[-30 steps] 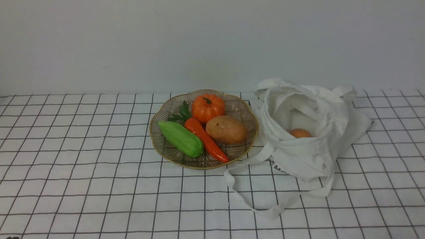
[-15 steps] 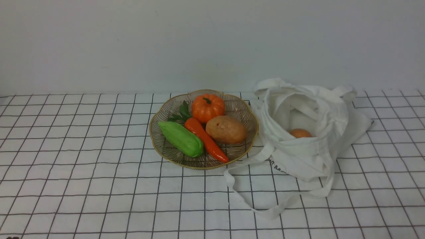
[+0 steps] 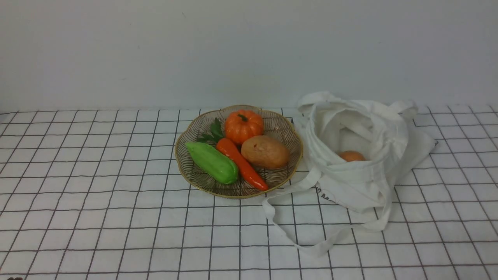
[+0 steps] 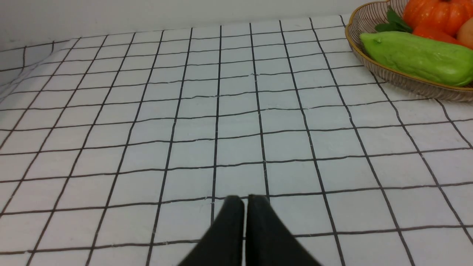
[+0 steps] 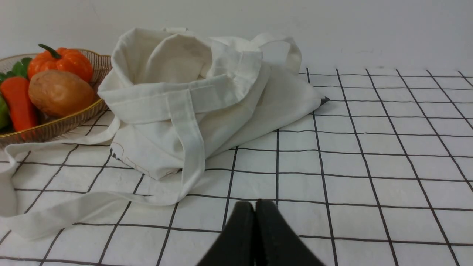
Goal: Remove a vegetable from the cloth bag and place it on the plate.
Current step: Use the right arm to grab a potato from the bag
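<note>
- the potato [image 3: 265,151] lay in the plate [image 3: 280,124], just right of the centre of the front view, on the right side of the dish.
- it sat just below the ribbed pumpkin [image 3: 244,125] in the frame, with the carrot [image 3: 243,165] slanting along its left side; whether they touched could not be told for certain.
- a green vegetable [image 3: 212,162] lay left of the carrot, and a few dark green leaves [image 3: 213,132] showed at the pumpkin's left.
- the cloth bag [image 3: 358,182] slumped at centre right of the front view, just beside the plate's right rim, its mouth open toward the camera.
- a small round orange thing [image 3: 351,156] showed inside the bag's mouth; what it was could not be told.
- one long strap [image 3: 295,241] trailed from the bag down toward the lower middle of the frame, flat on the checked tablecloth [image 3: 97,194].
- small dark letters showed on the bag's lower left edge, too small to read.
- neither arm appeared in the front view.
- in the left wrist view the left gripper [image 4: 245,199] hung over bare cloth, its jaws closed to a thin slit and holding nothing; the plate showed well apart from it.
- in the right wrist view the right gripper [image 5: 255,204] had its jaws pressed together, empty, over the cloth and short of the bag.
</note>
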Available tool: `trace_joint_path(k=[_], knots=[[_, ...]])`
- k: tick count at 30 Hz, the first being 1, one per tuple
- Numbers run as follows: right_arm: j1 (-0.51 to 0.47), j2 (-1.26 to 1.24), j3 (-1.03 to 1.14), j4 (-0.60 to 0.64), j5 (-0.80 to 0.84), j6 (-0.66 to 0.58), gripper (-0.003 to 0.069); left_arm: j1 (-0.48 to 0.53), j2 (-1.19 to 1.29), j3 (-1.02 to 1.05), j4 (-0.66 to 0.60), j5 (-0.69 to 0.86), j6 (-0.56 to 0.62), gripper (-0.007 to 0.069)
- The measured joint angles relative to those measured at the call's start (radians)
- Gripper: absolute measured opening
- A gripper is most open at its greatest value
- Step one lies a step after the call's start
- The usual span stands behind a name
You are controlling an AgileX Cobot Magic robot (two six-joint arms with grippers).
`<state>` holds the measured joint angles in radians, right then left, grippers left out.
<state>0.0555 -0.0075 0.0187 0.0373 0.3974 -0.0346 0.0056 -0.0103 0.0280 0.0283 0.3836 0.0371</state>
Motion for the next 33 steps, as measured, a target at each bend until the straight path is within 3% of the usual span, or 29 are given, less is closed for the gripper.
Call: trace_joint_path(k=[20, 26, 33], knots=[[0.000, 0.000, 0.001, 0.032, -0.015, 0.035, -0.0015, 0.000, 0.000, 0.000, 0.000, 0.000, 0.000, -0.0008], [0.000, 0.000, 0.008, 0.259, -0.039, 0.162, -0.0015, 0.000, 0.000, 0.000, 0.000, 0.000, 0.000, -0.0008], [0.000, 0.000, 0.010, 0.510, -0.047, 0.184, -0.0015, 0.000, 0.000, 0.000, 0.000, 0.000, 0.000, -0.0008]])
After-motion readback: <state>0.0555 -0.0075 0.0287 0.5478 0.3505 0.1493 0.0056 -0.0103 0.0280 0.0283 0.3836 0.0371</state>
